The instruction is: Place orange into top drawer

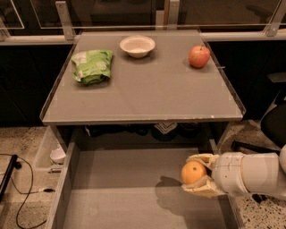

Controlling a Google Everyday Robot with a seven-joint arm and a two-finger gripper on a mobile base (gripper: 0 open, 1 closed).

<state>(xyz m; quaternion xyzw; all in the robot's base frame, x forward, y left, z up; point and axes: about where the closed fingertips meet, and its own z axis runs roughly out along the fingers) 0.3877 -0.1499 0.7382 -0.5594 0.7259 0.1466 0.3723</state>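
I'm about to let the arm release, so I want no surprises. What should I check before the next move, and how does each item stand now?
1. Wide, shallow grey top drawer pulled open: ok.
2. Small round orange fruit clamped in the cream two-finger gripper: ok.
3. Orange over the drawer's inside, near its right wall: ok.
4. Drawer floor beneath the orange bare: ok.
5. Orange low enough to release gently: cannot tell; its shadow lies apart from it, to the left.

Robotics lab: end effector over top drawer, glass partitions behind.
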